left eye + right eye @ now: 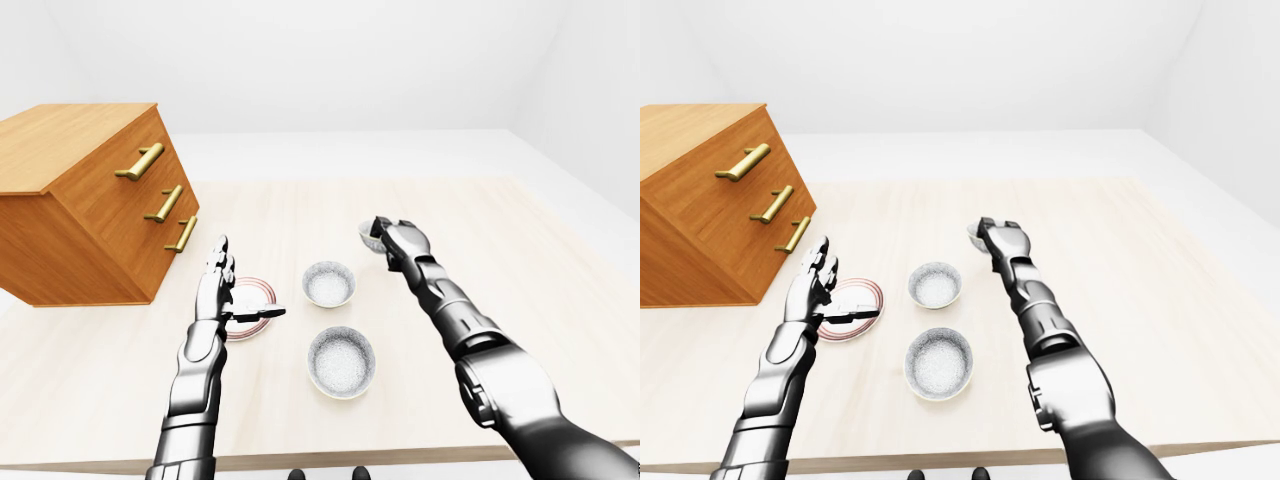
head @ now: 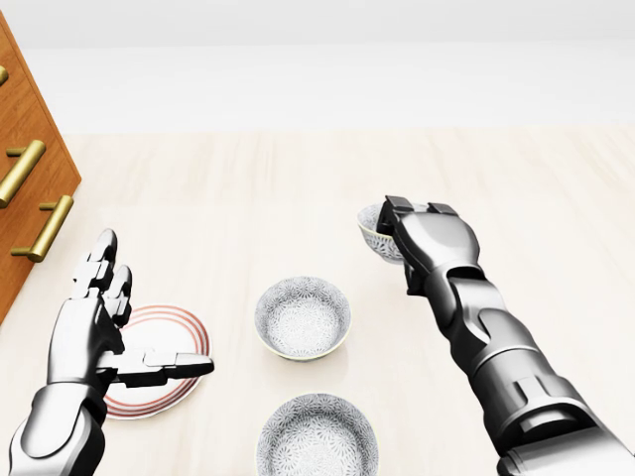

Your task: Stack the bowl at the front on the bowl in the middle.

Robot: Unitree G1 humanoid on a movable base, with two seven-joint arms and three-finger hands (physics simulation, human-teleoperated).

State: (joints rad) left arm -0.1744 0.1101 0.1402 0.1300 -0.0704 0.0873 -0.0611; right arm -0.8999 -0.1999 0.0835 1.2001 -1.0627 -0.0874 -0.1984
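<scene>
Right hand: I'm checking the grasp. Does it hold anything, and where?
The right hand grips the small bowl by its rim, on its right side in the head view.

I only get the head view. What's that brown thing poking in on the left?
Observer: A wooden chest standing on the table. The left-eye view shows more of it, flat top included.
Operator: How many gold bars are on it?
Observer: Three handles, in a row down its face. Your view clips the top one.
Operator: The round thing at my bottom edge is chopped off. Is it all there?
Observer: Yes, that bottom bowl is whole and round, with bare table below it in the left-eye view.
</scene>
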